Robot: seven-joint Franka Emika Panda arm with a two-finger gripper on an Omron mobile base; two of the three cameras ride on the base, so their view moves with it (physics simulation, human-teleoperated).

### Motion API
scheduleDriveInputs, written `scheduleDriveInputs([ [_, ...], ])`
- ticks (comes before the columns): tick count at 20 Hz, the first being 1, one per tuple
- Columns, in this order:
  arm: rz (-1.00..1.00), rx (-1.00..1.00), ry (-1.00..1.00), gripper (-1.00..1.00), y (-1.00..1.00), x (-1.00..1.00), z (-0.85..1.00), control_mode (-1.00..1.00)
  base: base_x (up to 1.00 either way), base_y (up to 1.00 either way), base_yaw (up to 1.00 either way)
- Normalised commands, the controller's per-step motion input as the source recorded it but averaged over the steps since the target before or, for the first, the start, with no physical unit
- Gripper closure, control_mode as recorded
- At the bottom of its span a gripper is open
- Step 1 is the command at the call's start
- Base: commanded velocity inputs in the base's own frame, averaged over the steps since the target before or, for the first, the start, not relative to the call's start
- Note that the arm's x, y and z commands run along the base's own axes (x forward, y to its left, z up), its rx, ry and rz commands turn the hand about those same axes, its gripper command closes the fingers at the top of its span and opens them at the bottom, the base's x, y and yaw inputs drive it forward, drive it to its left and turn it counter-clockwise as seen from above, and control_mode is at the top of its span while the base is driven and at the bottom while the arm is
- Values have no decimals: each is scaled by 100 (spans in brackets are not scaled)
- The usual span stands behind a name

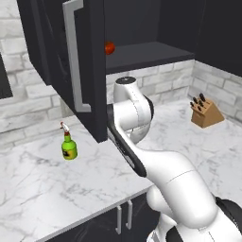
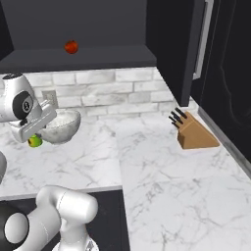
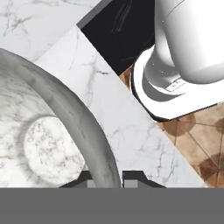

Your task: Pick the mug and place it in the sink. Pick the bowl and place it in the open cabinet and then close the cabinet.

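- Green plastic spray bottle (image 1: 69, 147), upright on white marble counter (image 1: 42, 189).
- Wooden knife block (image 2: 196, 133), dark handles, near brick wall.
- Small red round fruit (image 2: 71, 47), on shelf.

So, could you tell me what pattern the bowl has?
Speckled grey-white stone look on the bowl, clearest in the hand view.

Arm (image 1: 142, 142) raised, jaws clamped on rim.
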Motion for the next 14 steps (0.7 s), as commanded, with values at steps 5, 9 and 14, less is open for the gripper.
scheduleDriveInputs([
  [5, 0, 0, 0, 100, 0, 0, 0, 100, 100, -81, 0],
  [9, 1, 20, -5, 100, -75, 52, 16, -100, 25, -22, 0],
  [14, 21, 25, -9, 100, -100, 28, 59, -100, 0, 0, 0],
])
